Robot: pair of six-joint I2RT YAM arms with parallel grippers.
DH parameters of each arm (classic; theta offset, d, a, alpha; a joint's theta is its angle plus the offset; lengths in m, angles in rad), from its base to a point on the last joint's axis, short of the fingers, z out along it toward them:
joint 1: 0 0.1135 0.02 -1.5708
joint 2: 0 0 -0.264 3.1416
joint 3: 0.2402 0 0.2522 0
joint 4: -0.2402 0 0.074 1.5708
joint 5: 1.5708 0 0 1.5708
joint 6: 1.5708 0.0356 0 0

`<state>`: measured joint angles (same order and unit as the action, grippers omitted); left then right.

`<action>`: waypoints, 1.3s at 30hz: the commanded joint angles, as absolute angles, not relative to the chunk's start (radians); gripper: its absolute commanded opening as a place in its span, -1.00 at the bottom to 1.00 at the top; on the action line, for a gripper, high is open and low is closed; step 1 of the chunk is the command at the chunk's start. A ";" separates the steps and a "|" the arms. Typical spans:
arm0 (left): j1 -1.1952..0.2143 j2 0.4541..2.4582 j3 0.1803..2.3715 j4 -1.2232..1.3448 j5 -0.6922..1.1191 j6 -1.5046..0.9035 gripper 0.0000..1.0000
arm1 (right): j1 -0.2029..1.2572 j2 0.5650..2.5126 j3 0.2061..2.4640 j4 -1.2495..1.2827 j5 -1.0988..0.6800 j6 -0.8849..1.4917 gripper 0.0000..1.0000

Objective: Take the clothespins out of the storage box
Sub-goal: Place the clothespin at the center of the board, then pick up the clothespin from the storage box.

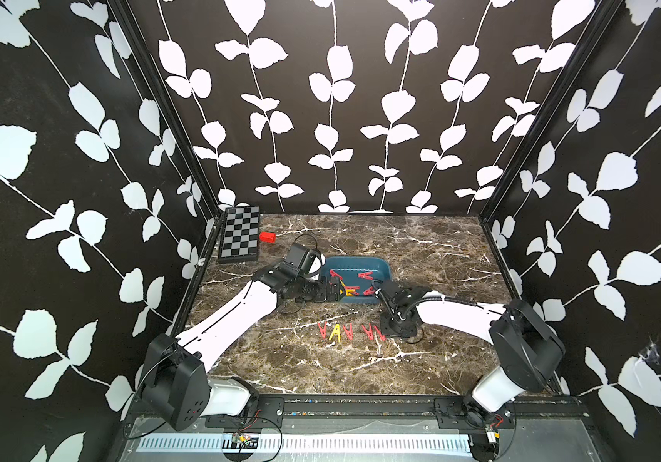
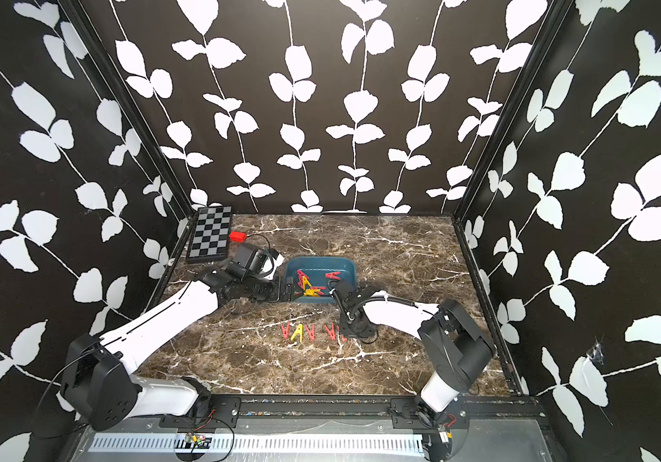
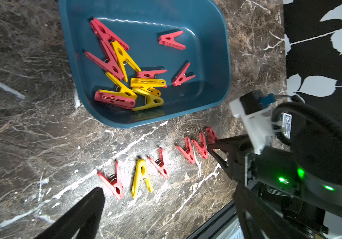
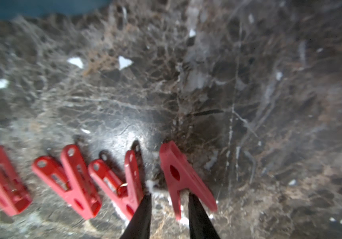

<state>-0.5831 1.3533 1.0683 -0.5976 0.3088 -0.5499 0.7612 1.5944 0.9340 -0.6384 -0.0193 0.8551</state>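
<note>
At left centre of both top views, close to the left wall: a flat checkerboard (image 1: 239, 234) on the marble table (image 1: 440, 248), with a small red block (image 1: 267, 237) just beside its right edge. Slightly lower and rightward, the left gripper (image 1: 336, 290), poised at the lower left corner of the storage box (image 1: 358, 262); spread wide and holding nothing, with both black fingertips visible in the left wrist view. In the middle of the frame, the teal storage box itself, flat on the table, with clothespins (image 3: 124, 68) inside: a tangled heap of red and yellow toward its left and near side, plus one red (image 3: 172, 40) and another red (image 3: 183, 75) lying apart from the heap on the floor of the box. Below the box in the top views, clear of its rim, a row of clothespins (image 1: 348, 332) laid on the table, A-shapes side by side: red, yellow (image 1: 336, 331), then red all the way rightward, six counted in the left wrist view. At the right end of that row, the right gripper (image 4: 169, 196), pointed down at the table; parted only a little, straddling one leg of the last red clothespin (image 4: 183, 175), itself resting on the table. Visible gap on one side of that leg; on the other, possibly touching a fingertip (image 4: 195, 207), too blurred to settle.
</note>
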 commanded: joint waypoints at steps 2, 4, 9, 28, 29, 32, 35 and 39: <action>-0.589 1.387 1.124 -0.628 0.250 -0.554 0.97 | 0.767 1.503 0.995 -0.688 0.036 0.838 -0.18; -0.589 1.414 1.147 -0.633 0.237 -0.561 0.88 | 0.765 1.471 1.013 -0.688 0.049 0.823 -0.05; -0.589 1.510 1.229 -0.656 0.184 -0.587 0.51 | 0.742 1.404 1.048 -0.631 0.035 0.761 0.32; -0.587 1.923 1.607 -0.834 0.035 -0.594 -0.25 | 0.551 1.432 1.231 -0.561 -0.119 0.604 0.98; -0.588 1.944 1.625 -0.849 0.027 -0.594 -0.31 | 0.545 1.439 1.241 -0.566 -0.124 0.597 0.98; -0.586 1.998 1.678 -0.884 0.005 -0.588 -0.42 | 0.526 1.459 1.265 -0.571 -0.140 0.582 0.98; -0.585 2.039 1.712 -0.902 -0.011 -0.583 -0.43 | 0.515 1.473 1.278 -0.571 -0.155 0.574 0.98; -0.576 2.074 1.731 -0.923 -0.037 -0.577 -0.49 | 0.505 1.486 1.290 -0.571 -0.167 0.571 0.98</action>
<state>-0.5816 2.0731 1.7020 -0.8619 0.0021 -0.5919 0.5133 1.4776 1.2617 -0.5735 -0.1478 0.5896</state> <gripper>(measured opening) 0.259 0.990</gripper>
